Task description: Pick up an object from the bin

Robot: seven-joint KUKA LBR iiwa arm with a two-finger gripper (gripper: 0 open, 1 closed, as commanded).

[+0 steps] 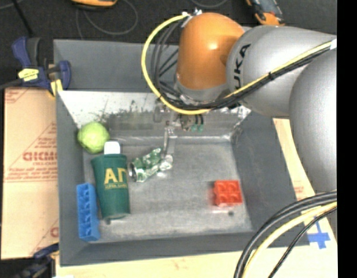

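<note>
A: Where is the gripper (168, 150)?

B: Down in the middle of the bin (184, 210), under the orange wrist cover. Its tip meets the upper right edge of a crumpled wrapper (147, 167) – silvery with green in it.

A: Is the wrapper gripped?

B: I can't tell. It lies on the floor just below and left of the tip, seemingly touching it, and whether the gripper is spread or closed can't be made out.

A: What lies nearby?

B: Left of the wrapper, touching or nearly so, a dark green can (111, 185) with white letters lies on its side, with a white cap (111, 148) at its top end. A yellow-green ball (92, 136) sits just beyond that, and a blue studded block (87, 211) lies along the left wall. A red studded brick (227, 193) lies well apart – to the right.
</note>
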